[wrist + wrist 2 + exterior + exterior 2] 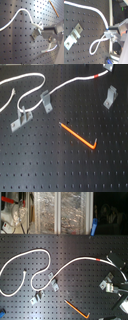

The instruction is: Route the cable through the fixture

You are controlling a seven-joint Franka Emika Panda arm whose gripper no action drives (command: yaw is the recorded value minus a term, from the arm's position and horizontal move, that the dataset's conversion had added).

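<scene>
1. Gripper up close in the second wrist view: metal fingers pressed onto the cable near its red-banded end, a loose white loop dangling below, presumably slack for threading.
2. Just beyond, in the first wrist view, a grey metal bracket bolted to the counter, cable curving past without touching it.
3. Further out in the first exterior view, rod: rigid, orange, bent at one end, lying idle mid-board.
4. Behind that, three grey fixtures spaced along the perforated black counter, likely marking the route.
5. Farthest back, soft white cable snaking in curves, red band close to the gripper.
</scene>
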